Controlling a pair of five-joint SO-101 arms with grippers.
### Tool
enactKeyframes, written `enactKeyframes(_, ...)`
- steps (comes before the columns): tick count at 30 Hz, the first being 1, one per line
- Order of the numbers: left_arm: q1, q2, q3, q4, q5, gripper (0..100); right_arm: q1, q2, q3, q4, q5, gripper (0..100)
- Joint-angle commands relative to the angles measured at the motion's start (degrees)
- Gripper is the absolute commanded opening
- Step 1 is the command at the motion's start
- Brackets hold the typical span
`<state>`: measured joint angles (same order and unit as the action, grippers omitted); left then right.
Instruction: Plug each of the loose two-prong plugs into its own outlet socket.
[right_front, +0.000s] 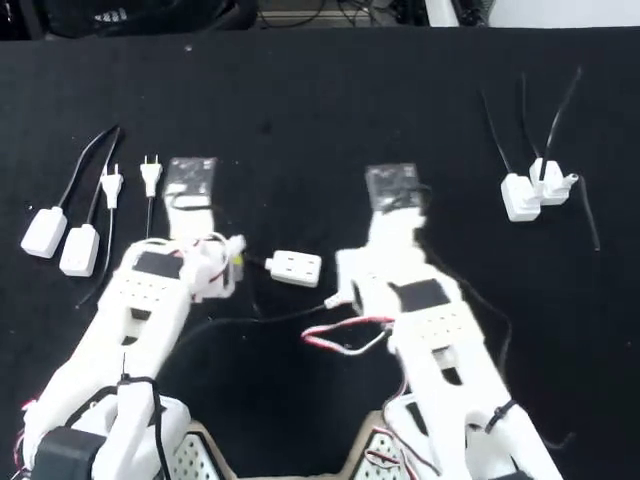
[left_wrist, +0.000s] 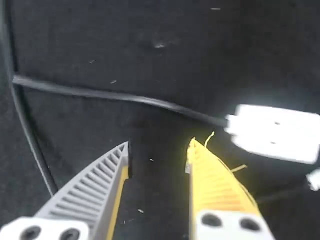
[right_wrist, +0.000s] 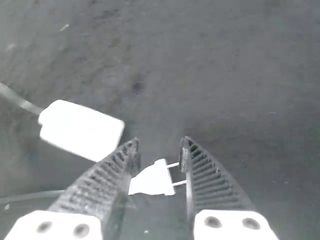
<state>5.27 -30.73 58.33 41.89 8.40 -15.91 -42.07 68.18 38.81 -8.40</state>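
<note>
Right gripper (right_wrist: 159, 141) is sitting spread apart around the two-prong plug (right_wrist: 150, 181) at bottom centre, so I'm guessing it's needing a square pinch on the body before swinging the prongs toward the outlet socket (right_wrist: 80, 130) at centre left.

It seems a robotics lab: 2 white plastic robot arms, the left arm (right_front: 130, 320) and the right arm (right_front: 440, 340), with bare red-white wires (right_front: 345, 335), stand on a black cloth surface (right_front: 300, 100).

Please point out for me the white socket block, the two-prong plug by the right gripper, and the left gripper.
white socket block (right_front: 295, 266), high view, middle of its top face.
two-prong plug (right_wrist: 150, 181), right wrist view, its white body.
left gripper (left_wrist: 159, 149), left wrist view, midway between its fingertips.
</note>
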Motion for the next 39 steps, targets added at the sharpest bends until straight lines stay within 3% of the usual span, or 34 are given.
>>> enactKeyframes(1,-2.68,-1.67,2.51,-6.77,5.01,19,-2.02,-1.63,-1.36,0.00,-0.35,13.0)
enactKeyframes(6,-3.56,-1.67,2.51,-8.35,5.36,19,-2.11,4.44,-4.88,1.58,-7.21,13.1)
enactKeyframes(11,-3.47,-1.67,2.86,-8.26,5.36,19,-2.20,10.86,-11.30,9.93,-6.33,12.9)
enactKeyframes(19,-3.12,-1.67,2.59,-8.26,5.36,19,-0.18,13.23,-10.86,11.08,-7.30,13.0)
enactKeyframes(27,-3.47,-1.67,2.59,-8.26,5.36,19,-6.77,18.68,-12.70,11.08,-23.12,13.1)
enactKeyframes(39,-3.56,-1.67,2.51,-8.26,5.36,19,-6.42,34.15,-24.22,21.27,-25.93,13.1)
